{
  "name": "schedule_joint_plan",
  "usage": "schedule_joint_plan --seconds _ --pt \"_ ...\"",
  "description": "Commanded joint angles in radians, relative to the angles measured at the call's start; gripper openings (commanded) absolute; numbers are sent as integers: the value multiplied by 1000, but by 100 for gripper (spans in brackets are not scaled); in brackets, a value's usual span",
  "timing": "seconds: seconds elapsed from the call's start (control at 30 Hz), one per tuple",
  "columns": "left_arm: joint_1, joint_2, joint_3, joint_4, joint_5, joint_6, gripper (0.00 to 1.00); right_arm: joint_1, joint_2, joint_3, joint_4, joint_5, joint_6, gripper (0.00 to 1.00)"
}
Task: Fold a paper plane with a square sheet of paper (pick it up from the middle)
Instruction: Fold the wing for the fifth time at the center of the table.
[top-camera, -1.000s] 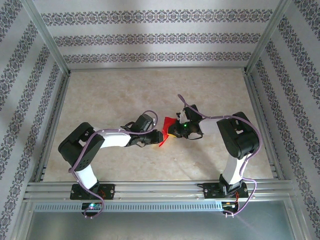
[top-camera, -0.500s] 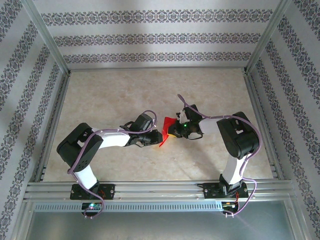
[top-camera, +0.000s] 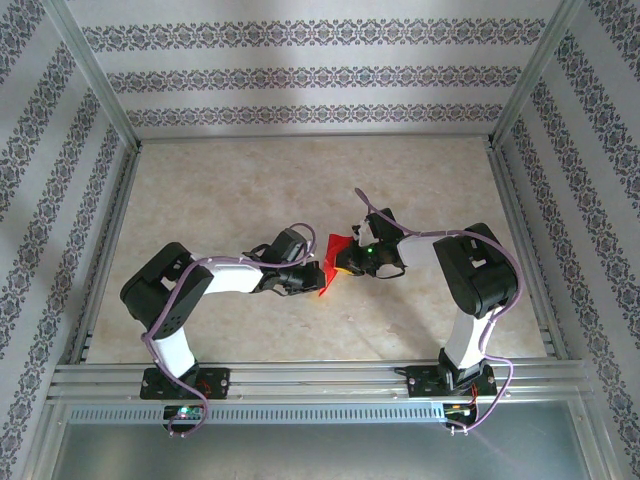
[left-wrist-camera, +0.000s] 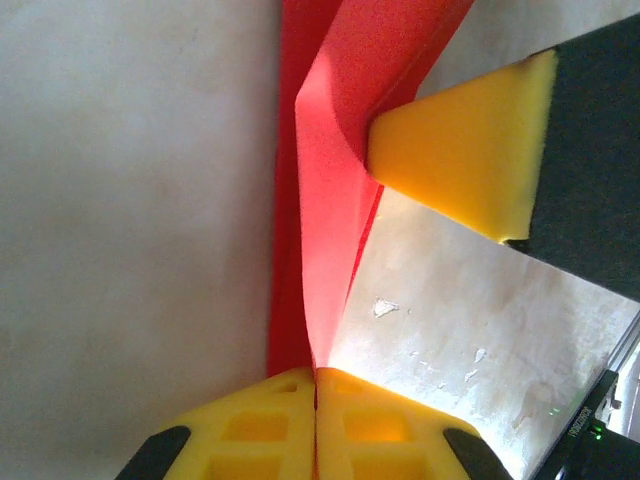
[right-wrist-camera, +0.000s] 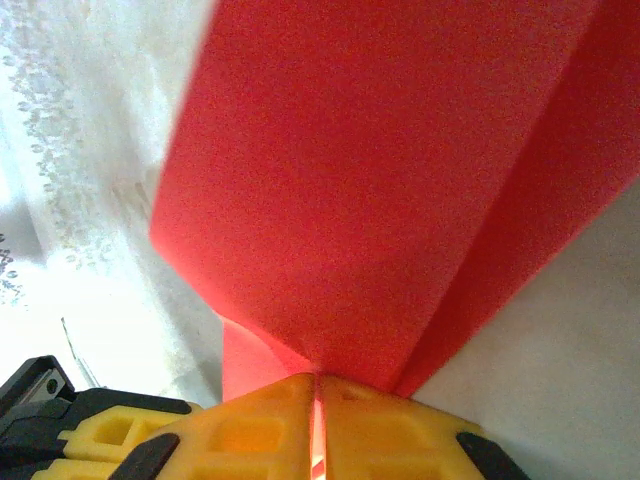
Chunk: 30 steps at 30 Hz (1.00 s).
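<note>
Left end effector (left-wrist-camera: 316, 375) has its yellow pads pressed fully together on the near edge of the red paper (left-wrist-camera: 325, 200), with the sheet running out of the seam between them. The right end effector (right-wrist-camera: 318, 380) is likewise clamped tight on the paper, which fans up and away from its pads in two creased panels. From above, the paper stands as a small, partly folded red shape between the two arms, near the middle of the bench (top-camera: 250, 190). I cannot tell whether its lower edge touches the surface. In the left wrist view, a yellow pad of the right end effector presses against the paper's far side, so the two grips sit close together. This paper looks very light and thin, limp across its flat panels and stiffer only along its creases. It will likely bend wherever it is pushed and keep any stray wrinkle. With both grips closed, pulling the arms apart could tear it or slide it out of the pads. The safest hold is probably on a doubled, creased edge, near the middle of the fold.
</note>
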<state>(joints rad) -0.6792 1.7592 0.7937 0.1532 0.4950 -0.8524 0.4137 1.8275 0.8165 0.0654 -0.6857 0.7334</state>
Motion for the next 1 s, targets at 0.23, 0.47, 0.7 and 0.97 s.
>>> schedule_joint_plan --seconds 0.23,0.47,0.7,0.97 --pt "2 24 -11 22 15 -8 7 17 52 0 -65 86 19 13" --pt "1 -27 -10 -24 -7 -9 13 17 58 1 -79 95 23 13" --pt "6 -90 -17 -84 -23 5 18 17 58 4 -89 98 22 13" --pt "6 -64 -31 -79 -1 5 17 17 56 6 -90 100 23 13"
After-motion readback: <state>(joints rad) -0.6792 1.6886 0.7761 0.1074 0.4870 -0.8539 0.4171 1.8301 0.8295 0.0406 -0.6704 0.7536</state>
